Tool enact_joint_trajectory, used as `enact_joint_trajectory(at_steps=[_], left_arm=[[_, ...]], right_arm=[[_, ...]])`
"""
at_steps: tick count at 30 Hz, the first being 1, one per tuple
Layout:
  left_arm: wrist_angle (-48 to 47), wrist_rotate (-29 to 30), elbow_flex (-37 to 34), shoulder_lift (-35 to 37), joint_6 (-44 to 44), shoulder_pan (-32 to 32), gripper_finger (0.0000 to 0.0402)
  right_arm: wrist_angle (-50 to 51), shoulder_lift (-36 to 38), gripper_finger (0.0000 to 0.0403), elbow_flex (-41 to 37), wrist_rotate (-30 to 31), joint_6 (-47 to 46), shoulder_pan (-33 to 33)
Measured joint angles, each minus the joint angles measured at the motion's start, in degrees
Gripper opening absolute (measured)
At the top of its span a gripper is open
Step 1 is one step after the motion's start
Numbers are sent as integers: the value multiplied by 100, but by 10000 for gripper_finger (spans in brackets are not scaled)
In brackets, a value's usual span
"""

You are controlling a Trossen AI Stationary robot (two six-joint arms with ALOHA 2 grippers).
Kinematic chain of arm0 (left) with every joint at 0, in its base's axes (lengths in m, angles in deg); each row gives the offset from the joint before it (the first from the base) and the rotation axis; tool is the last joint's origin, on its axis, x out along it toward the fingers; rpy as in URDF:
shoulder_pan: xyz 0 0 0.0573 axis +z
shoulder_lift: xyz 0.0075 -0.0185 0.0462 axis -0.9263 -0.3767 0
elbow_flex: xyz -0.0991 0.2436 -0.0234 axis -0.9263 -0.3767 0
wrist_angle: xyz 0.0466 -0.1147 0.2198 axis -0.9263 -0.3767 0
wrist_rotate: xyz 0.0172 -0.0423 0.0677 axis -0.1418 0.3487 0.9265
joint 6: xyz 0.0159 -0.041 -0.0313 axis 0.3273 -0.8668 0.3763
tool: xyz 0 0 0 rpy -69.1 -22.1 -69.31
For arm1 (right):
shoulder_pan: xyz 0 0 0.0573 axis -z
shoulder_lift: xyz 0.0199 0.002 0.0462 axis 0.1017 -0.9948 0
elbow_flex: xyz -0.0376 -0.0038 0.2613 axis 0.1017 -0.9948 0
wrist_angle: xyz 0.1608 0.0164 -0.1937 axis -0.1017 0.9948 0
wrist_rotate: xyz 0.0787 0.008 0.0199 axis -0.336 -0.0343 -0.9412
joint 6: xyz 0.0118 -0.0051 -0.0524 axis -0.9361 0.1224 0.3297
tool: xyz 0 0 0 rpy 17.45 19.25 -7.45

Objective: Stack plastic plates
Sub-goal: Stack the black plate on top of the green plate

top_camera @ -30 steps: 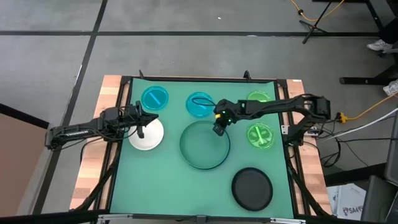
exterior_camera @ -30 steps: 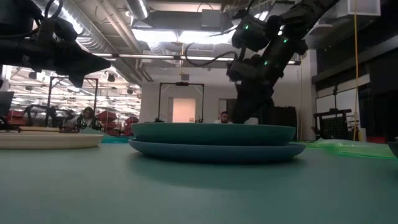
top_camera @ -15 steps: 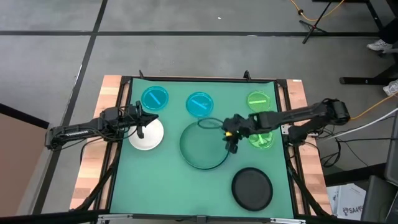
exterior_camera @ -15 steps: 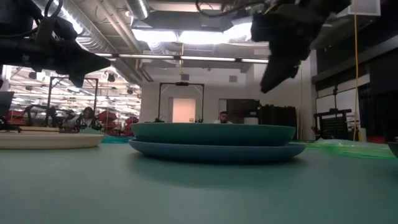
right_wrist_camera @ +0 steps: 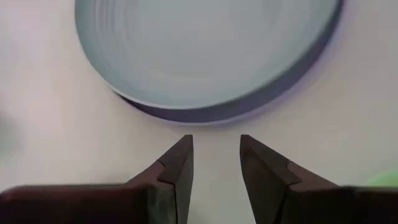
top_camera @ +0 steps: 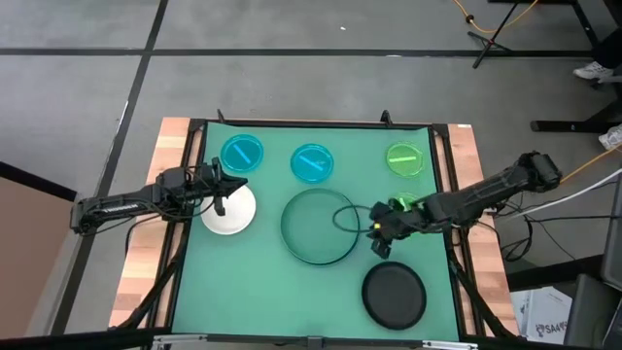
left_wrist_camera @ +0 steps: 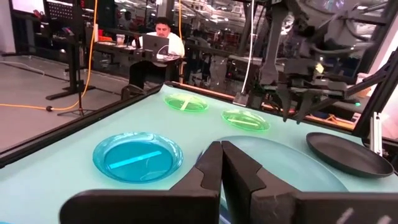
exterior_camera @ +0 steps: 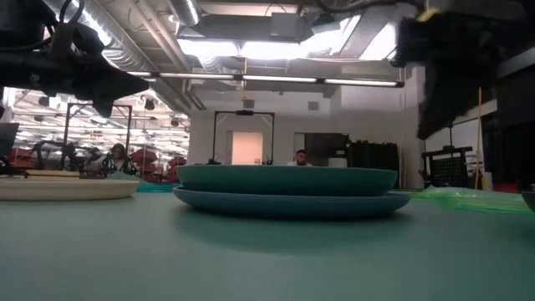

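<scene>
Stack: teal-green plate (top_camera: 318,226) nested on a pale blue plate (exterior_camera: 292,205), centre of the green mat (top_camera: 262,292); both large, round, smooth, shallow-rimmed.
Black plate: (top_camera: 394,295) medium, matte, alone on the mat, near edge, right of the stack; not yet stacked.
White plate: (top_camera: 230,211) medium, opaque, left of the stack.
Small plates: two translucent cyan (top_camera: 241,154) (top_camera: 312,162) and one bright green (top_camera: 405,158) along the far edge; a second green one (left_wrist_camera: 245,119) lies under the right arm.
Right gripper: (top_camera: 380,236) hovers between the stack's right rim and the black plate; fingers (right_wrist_camera: 177,163) parted a little, holding nothing.
Key relation: the black plate lies just beside this gripper, toward the near edge; the right arm is much the nearer. Round, so no long axis; a rim pinch seems likeliest.
Left gripper: (top_camera: 222,194) waits over the white plate, fingers (left_wrist_camera: 209,169) pressed together, empty.
</scene>
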State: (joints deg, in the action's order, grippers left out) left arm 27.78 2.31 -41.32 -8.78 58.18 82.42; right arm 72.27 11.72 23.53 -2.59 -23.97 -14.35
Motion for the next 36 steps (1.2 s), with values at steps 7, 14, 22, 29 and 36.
enact_joint_trajectory(at_steps=[7, 14, 22, 29, 36], left_arm=[[0, -4, 0, 0, -3, 0, 0], [0, -17, 0, -1, -9, 0, 0], [0, -46, 0, -2, -39, 0, 0], [0, -46, 0, 0, -39, 0, 0], [0, -37, 0, -2, -20, 0, 0]], right_arm=[[-529, 953, 122, -1001, 174, -1697, -752], [-363, 928, 122, -1129, 387, -2750, -1532], [-41, 879, 122, -1128, 411, -3799, -2217], [-106, 450, 122, -1130, 364, -4392, -2679], [-103, 182, 122, -1128, 205, -4692, -2863]])
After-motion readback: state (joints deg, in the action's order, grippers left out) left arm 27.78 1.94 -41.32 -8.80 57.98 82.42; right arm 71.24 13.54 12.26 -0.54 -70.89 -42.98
